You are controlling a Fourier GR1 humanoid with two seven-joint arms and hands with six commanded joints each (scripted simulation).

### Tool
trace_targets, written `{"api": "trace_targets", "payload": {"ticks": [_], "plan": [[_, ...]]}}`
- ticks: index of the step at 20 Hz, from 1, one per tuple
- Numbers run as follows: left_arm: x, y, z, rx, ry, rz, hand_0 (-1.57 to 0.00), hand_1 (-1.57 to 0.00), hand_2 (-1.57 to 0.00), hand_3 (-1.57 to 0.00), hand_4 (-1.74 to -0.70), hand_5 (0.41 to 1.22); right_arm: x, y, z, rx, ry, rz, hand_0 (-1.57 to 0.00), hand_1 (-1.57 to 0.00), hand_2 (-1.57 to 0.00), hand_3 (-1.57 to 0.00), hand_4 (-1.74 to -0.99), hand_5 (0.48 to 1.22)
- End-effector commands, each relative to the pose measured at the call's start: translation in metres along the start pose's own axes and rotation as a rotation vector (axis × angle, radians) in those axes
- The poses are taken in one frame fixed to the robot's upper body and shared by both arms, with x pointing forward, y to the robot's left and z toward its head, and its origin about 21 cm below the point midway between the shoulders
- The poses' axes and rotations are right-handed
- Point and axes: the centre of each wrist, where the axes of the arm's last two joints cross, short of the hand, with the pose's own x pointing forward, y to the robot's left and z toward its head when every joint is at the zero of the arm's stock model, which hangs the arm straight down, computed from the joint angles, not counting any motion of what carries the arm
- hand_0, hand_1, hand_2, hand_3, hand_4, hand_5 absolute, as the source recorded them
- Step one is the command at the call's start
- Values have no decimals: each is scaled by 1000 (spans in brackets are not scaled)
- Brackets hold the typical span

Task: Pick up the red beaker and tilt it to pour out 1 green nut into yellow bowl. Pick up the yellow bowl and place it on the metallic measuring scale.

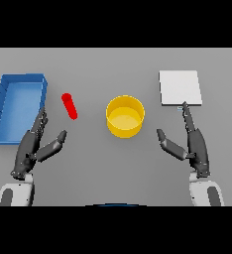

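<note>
Head view looks down on a grey table [113, 168] with both hands resting low in the scene and nothing held.

The left hand [32, 146] comes in from the lower left. Its fingers are straight and point up and a little right, toward the near right corner of a blue tray [4, 106], and its thumb is spread out to the right. The fingertips overlap the tray's right wall in the view; whether they touch it cannot be told.

The red beaker [70, 105] stands upright on the table, just right of the tray and above the left thumb, apart from the hand. No nut can be made out in or near it.

The yellow bowl [125, 116] stands upright at the middle of the table, between the two hands and clear of both. Its inside looks plain yellow.

The white flat scale [180, 88] sits at the upper right. The right hand [193, 144] is below it, fingers straight and thumb spread left; the longest fingertip reaches the near edge of the scale.
</note>
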Motion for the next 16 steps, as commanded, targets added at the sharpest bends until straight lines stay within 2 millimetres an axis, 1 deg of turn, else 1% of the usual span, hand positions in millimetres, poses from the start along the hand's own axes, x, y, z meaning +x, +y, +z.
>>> {"api": "trace_targets", "payload": {"ticks": [1, 2, 3, 5, 7, 8, 11, 12, 15, 16], "plan": [[0, -3, -6, -8, -10, -5, 1, 1, 1, 1, -1163, 604, 0, -1, 2, 7, -8, -22, 1, 1, 1, 1, -1212, 607], [-4, -6, -12, -11, -6, -9, 1, 1, 1, 1, -1170, 605, -2, 0, 4, 8, -8, -29, 1, 1, 1, 1, -1224, 611], [-9, -5, -18, -17, 4, -15, 1, 1, 1, 1, -1191, 611, 0, 1, 3, 8, -9, -20, 1, 1, 1, 1, -1230, 617], [-14, -12, -29, -29, -3, -23, 1, 1, 1, 1, -1219, 622, 4, -1, 1, 9, -21, -9, 1, 1, 1, 1, -1246, 627], [-19, -14, -42, -25, 0, -47, 1, 1, 1, 1, -1227, 629, 2, 0, 1, 13, -11, -20, 1, 1, 1, 1, -1260, 633], [-22, -16, -50, -26, 15, -55, 1, 1, 1, 1, -1233, 636, -1, -4, 2, 19, -12, -30, 1, 1, 1, 1, -1267, 632], [-25, -19, -65, -23, 7, -52, 1, 1, 1, 1, -1255, 660, 0, -7, 3, 22, -23, -24, 1, 1, 1, 1, -1281, 635], [-21, -17, -70, -21, -11, -51, 1, 1, 1, 1, -1262, 668, -2, -9, 2, 17, -15, -20, 1, 1, 1, 1, -1278, 634], [-24, -20, -85, -31, 7, -57, 1, 1, 1, 1, -1276, 680, 1, -3, 1, 21, -8, -25, 1, 1, 1, 1, -1267, 635], [-23, -20, -88, -31, 2, -57, 1, 1, 1, 1, -1280, 682, 0, -6, 0, 14, -2, -24, 1, 1, 1, 1, -1266, 635]]}}
